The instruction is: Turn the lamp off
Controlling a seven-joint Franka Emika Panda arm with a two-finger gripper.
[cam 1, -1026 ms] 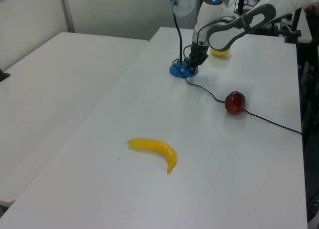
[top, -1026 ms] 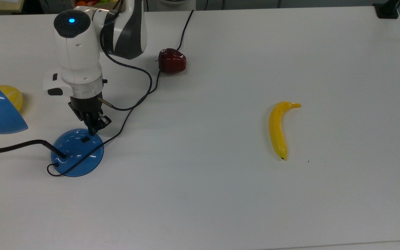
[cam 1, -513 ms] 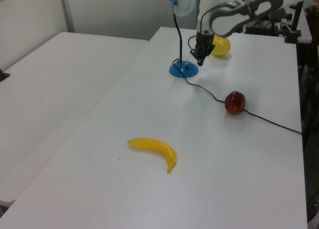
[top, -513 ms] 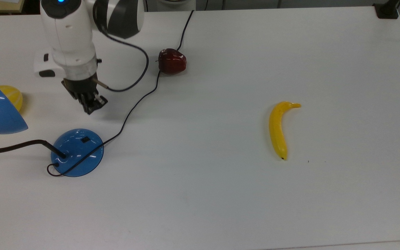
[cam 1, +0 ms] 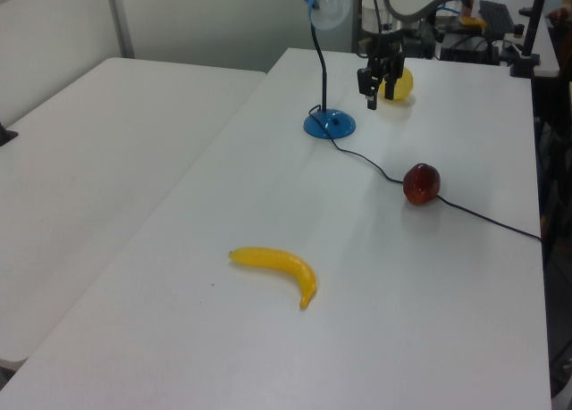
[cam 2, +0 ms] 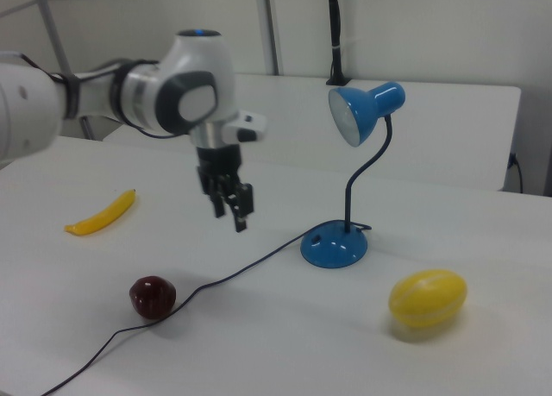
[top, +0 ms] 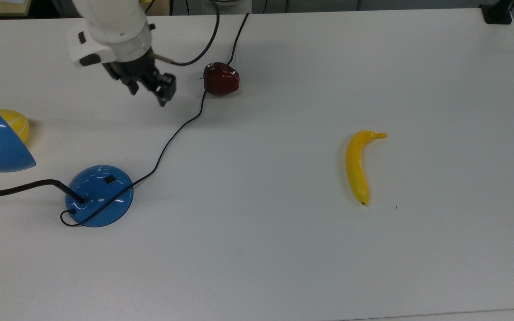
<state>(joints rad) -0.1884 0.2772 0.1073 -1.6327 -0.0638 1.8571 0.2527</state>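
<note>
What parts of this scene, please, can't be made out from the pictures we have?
- Lamp, top view: the shade is cut off by the picture's left edge.
- Switch on the lamp's base: too small to read its position.
- Cord, top view: its far end leaves the top edge.
- Lemon, top view: partly hidden behind the shade.

Bare worktop point(top: 261, 249) lies open between the lamp point(top: 98, 196) base and the banana point(top: 358, 166), which sits well apart. Obstacles near the base: the black cord point(top: 174, 133) running across the worktop to the red apple point(top: 221, 78), the bendy neck with its shade point(cam 2: 362, 111) overhanging one side, and a yellow fruit, seemingly a lemon point(cam 2: 427, 298), near the base. Air above the base switch point(top: 110, 179) appears unobstructed
</note>
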